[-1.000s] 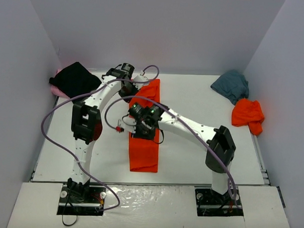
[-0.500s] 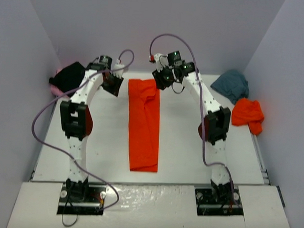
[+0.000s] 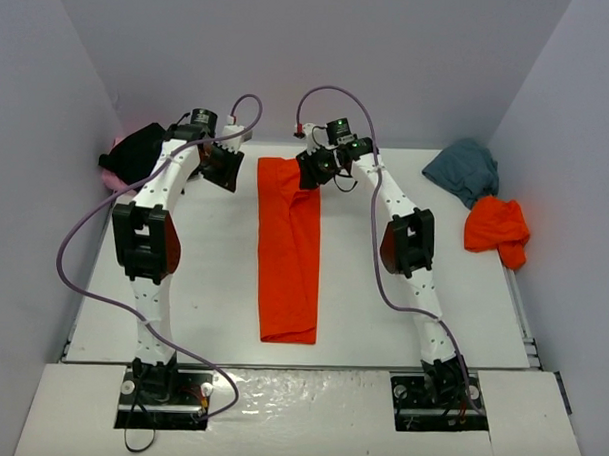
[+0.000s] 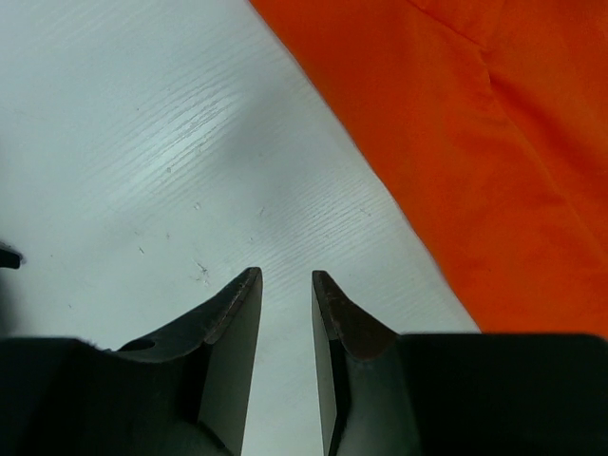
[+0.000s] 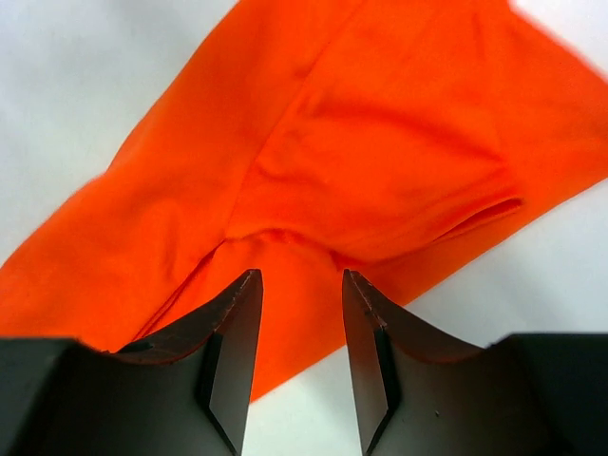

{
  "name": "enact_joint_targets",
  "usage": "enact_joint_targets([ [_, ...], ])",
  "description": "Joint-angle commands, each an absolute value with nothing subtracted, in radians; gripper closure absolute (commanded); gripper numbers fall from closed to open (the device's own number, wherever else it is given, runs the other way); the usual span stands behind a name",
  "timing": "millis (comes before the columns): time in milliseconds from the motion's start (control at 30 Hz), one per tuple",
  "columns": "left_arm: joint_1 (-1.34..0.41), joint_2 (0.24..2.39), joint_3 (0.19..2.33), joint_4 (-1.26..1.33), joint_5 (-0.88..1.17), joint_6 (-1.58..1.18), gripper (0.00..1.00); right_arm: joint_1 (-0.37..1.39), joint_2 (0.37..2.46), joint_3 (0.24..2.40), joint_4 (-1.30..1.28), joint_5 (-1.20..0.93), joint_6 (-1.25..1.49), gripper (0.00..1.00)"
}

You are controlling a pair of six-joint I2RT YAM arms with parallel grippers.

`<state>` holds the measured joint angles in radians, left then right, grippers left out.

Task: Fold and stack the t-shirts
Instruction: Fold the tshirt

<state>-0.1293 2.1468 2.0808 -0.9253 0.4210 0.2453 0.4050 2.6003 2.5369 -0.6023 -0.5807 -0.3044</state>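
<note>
The orange t-shirt (image 3: 289,252) lies mid-desk as 1 long strip, its long axis running from the near edge toward the far wall. My right gripper (image 5: 296,275) hangs over the strip's far end, jaws spread and empty. The left gripper (image 4: 285,275) is just left of that end, over bare desk (image 3: 212,285), jaws slightly parted, also empty. Right is nearer, so I'd judge it leads the crosswise fold. The desk is smooth and white, with walls on 3 sides. The black t-shirt (image 3: 137,152) and teal-grey t-shirt (image 3: 465,169) lie at the far corners, well apart.
</note>
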Motion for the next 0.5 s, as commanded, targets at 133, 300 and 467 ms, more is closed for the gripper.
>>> enact_joint_targets([
  [133,-0.129,2.056,2.069,-0.912,0.446,0.252,0.75,0.31,2.595,2.51,-0.31,-0.602,-0.091,0.6],
  [300,-0.128,2.057,2.076,-0.919,0.442,0.256,0.75,0.285,2.645,2.51,-0.273,-0.652,-0.019,0.64],
  [467,-0.128,2.06,2.072,-0.92,0.442,0.258,0.75,0.284,2.685,2.534,-0.259,-0.672,-0.002,0.65],
])
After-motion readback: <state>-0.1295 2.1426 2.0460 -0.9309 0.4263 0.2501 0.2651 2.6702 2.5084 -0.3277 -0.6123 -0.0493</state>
